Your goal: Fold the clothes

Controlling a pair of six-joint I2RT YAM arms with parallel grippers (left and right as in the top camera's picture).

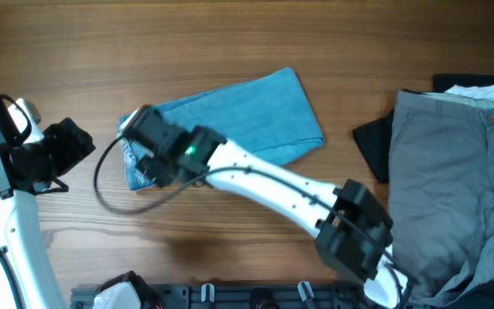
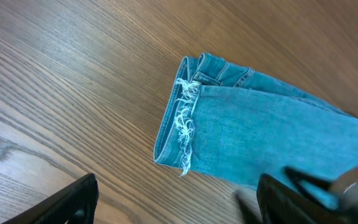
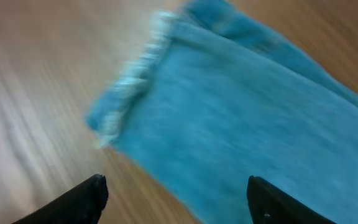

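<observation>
— Currently placing the jeans point(image 1: 247, 112) where?
— Finding them lying folded in a flat, layered strip on the table point(image 1: 230, 43), well apart from the grey trousers point(image 1: 461, 172), beyond the black garment point(image 1: 371, 142).
— Reporting jaws?
— Noting the left gripper point(image 2: 178, 186) spread wide and gripping nothing, near the frayed hem point(image 2: 184, 124). Noting the right gripper point(image 3: 176, 186) hovering over the end farthest from the grey trousers, equally wide, equally empty; allowing for blur.
— Judging handling?
— Expecting soft but weighty denim, thick where stacked, hardly sliding on wood. Advising pinching all layers together at the hem end.
</observation>
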